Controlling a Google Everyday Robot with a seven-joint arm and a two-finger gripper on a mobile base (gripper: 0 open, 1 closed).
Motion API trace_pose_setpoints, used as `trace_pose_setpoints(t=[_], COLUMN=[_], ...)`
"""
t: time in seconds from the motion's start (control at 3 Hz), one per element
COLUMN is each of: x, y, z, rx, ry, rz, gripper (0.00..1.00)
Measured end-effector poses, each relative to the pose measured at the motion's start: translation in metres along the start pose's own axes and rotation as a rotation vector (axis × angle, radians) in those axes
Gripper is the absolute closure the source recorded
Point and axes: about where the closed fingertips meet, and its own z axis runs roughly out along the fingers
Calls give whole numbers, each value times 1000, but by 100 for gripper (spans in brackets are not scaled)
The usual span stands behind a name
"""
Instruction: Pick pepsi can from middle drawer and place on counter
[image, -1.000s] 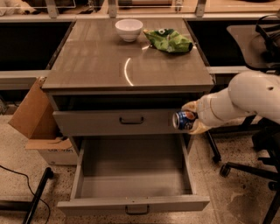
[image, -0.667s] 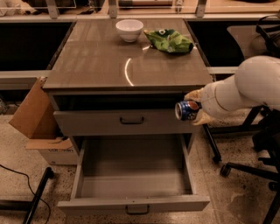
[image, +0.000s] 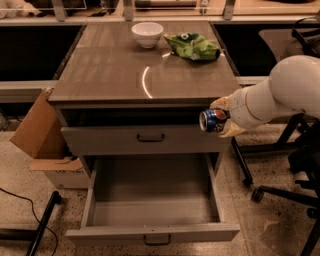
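One dark blue pepsi can (image: 210, 121), sideways in claw (image: 220, 119), near counter (image: 125, 70) corner

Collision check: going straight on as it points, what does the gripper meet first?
The gripper, holding the can below the counter's right edge, likely meets the upper drawer front; depth unclear.

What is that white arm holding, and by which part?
The claw, just below the counter's right edge, grips the pepsi can across its body, sideways.
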Motion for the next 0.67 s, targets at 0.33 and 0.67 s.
trace_pose_setpoints(t=[0.33,0.67], x=[-11,-24], y=[-40,-91], z=[-7,-11], rx=[21,58], ry=[-34,-69], rz=[-32,-46], gripper=[100,100])
